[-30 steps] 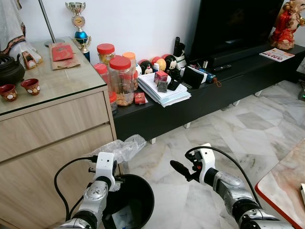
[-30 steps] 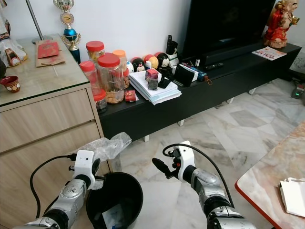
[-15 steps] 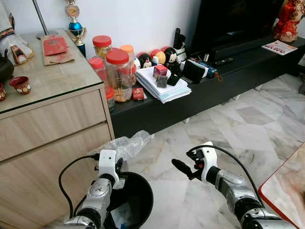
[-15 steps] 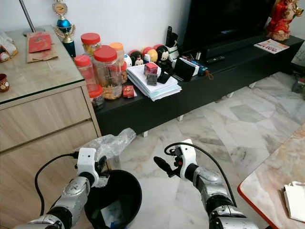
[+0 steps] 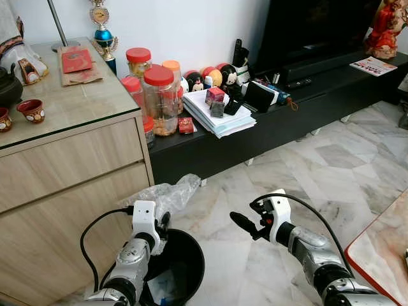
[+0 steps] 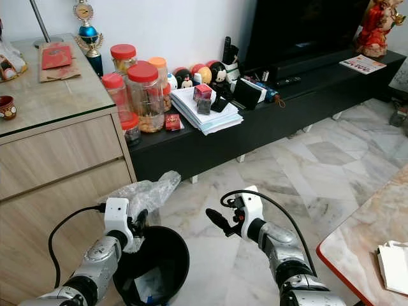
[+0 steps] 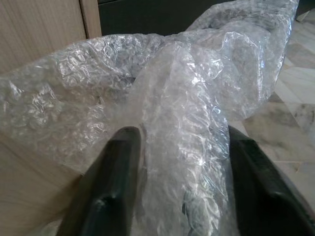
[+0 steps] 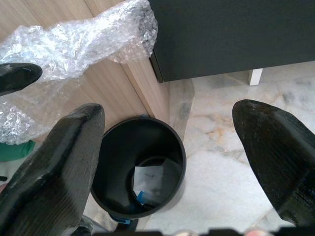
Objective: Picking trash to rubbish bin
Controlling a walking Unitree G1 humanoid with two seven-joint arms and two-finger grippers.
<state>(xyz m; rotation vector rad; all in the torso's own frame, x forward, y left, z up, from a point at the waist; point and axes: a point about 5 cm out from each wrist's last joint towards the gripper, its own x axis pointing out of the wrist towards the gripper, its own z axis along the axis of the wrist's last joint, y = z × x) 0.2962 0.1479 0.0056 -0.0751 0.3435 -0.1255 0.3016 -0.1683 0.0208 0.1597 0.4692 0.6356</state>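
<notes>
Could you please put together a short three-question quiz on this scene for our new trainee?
1. True or false: the left gripper is shut on the bubble wrap.
2. Where does the rubbish bin stand? A) on the black TV bench B) on the floor beside the wooden cabinet C) on the marble table
3. Fill in: the right gripper is ____ and holds nothing.

Key: 1 true; 2 B; 3 open
</notes>
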